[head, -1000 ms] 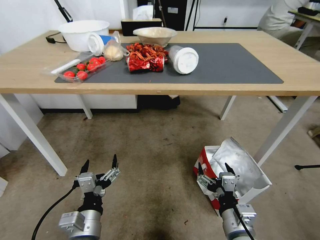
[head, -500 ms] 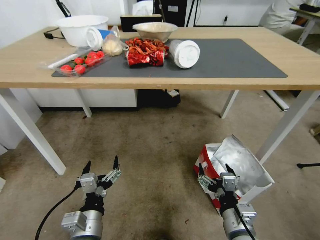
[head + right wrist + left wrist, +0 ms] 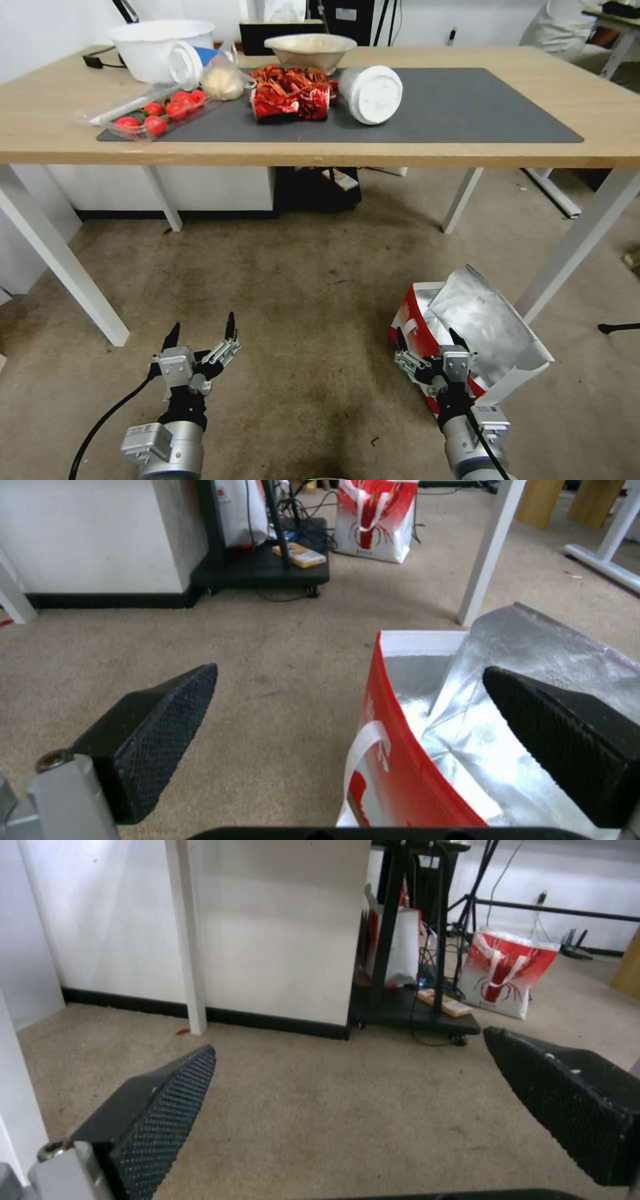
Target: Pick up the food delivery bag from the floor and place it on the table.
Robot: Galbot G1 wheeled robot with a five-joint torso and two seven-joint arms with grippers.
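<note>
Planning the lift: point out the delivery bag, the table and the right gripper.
delivery bag (image 3: pixel 490 327), head view, foil lining.
table (image 3: pixel 467 153), head view, front edge.
right gripper (image 3: pixel 430 337), head view, between its fingertips.

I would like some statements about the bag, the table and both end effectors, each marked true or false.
1. The food delivery bag stands on the floor. True.
2. The right end effector is shut on the bag. False: it is open, holding nothing.
3. The left end effector is open above bare carpet. True.
4. The table carries the bag. False: the bag is beside a table leg.
5. The bag's foil lining shows. True.
</note>
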